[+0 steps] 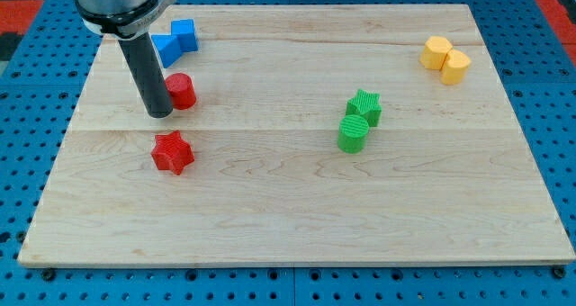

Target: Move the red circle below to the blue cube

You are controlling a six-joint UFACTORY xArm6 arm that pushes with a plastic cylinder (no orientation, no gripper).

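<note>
At far-left of bench (pixel 288 207), tip (pixel 160 113) touches left side of red circle (pixel 183 91). Red circle sits just near of blue cube (pixel 175 43), apparently at goal. No pincer fitted; state not applicable. Red star (pixel 172 153) near, apart.

My arm's end: a dark rod under a metal collar.
The rod is straight, matte black and round; the collar is ribbed grey; my tip (pixel 160 114) is flat and blunt.
</note>
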